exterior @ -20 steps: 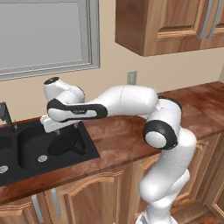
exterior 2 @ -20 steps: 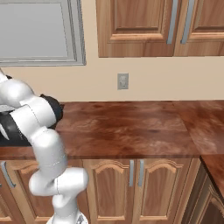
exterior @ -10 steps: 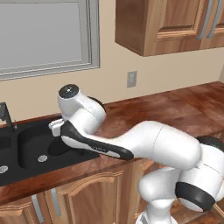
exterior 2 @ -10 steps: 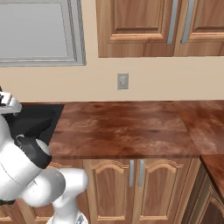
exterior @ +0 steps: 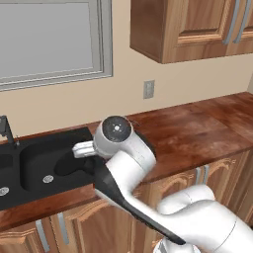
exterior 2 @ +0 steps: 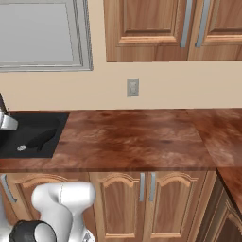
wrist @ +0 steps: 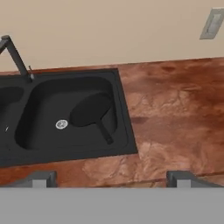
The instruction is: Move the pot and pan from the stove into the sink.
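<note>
Since the earlier pictures the white arm has swung up and back from the basin. Reddish-brown wooden desk (wrist: 175, 113) carries the black rectangular recessed sink (wrist: 65, 151). Inside its right basin lies the flat black frying pan (wrist: 91, 109), handle toward the front, evidently delivered. Jaws of the gripper (wrist: 111, 177) stand fully open, empty, with the pan well beyond them.

The black sink (exterior 2: 33, 137) sits at the table's (exterior 2: 137, 139) left end; the pan (exterior 2: 40, 138) lies inside it, beside the drain (exterior 2: 21, 148).
</note>
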